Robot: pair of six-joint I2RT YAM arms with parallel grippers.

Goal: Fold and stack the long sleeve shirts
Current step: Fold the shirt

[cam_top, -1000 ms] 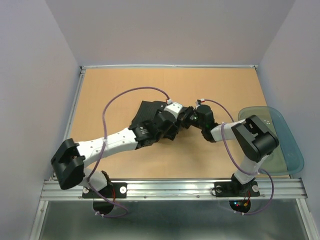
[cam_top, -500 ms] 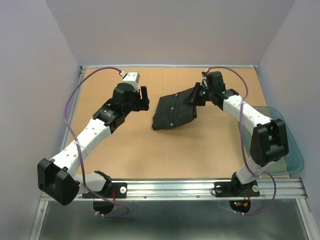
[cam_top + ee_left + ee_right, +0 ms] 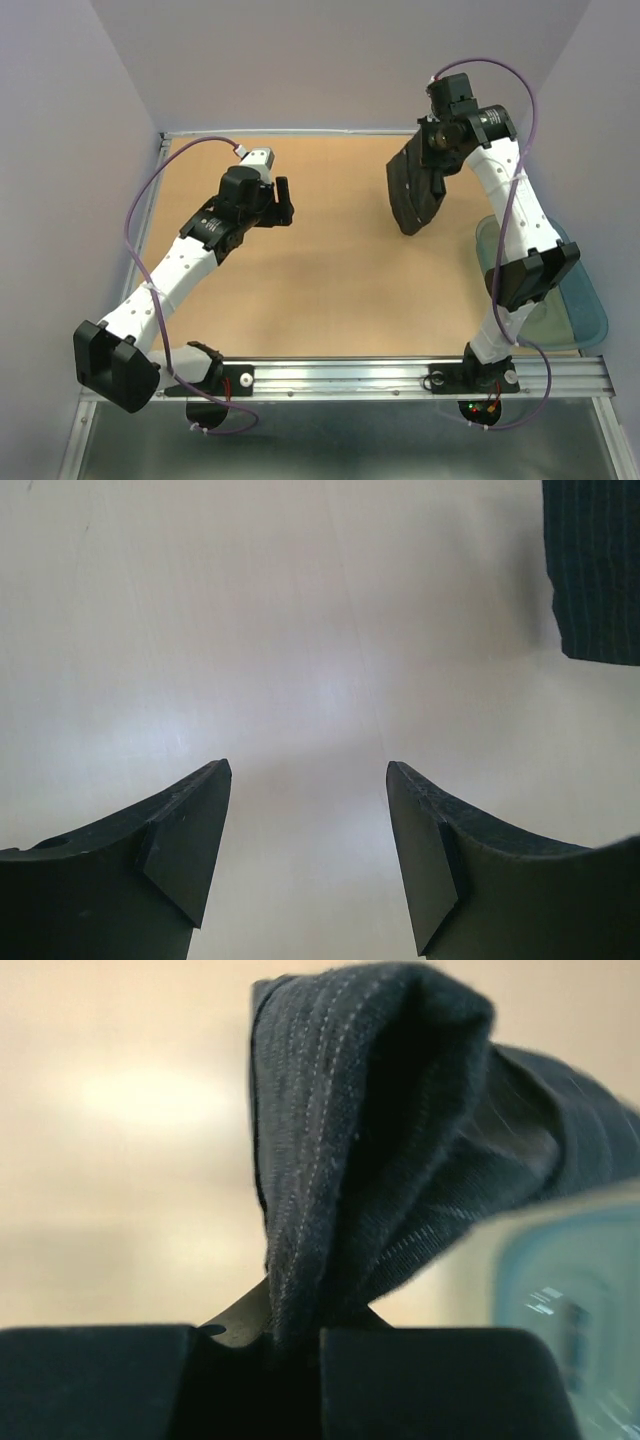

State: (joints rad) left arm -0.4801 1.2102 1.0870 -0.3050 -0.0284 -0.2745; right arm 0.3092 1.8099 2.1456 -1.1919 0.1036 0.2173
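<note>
- The long sleeve shirt [image 3: 414, 190] is black, of thin cloth with fine pale pinstripes that show clearly in both wrist views.
- It is folded into a compact, thick bundle; no sleeve or cuff hangs loose from it.
- It hangs lifted over the far right part of the worktop [image 3: 330, 290], its long side running downward and slightly tilted.
- Its upper edge is pinched in the closed right claw [image 3: 295, 1335], with the cloth bunching into a rounded fold just beyond the grip.
- Its lower end narrows to a blunt, rounded tip, the stripes running along its length.
- Whether that lower end touches the worktop cannot be told.
</note>
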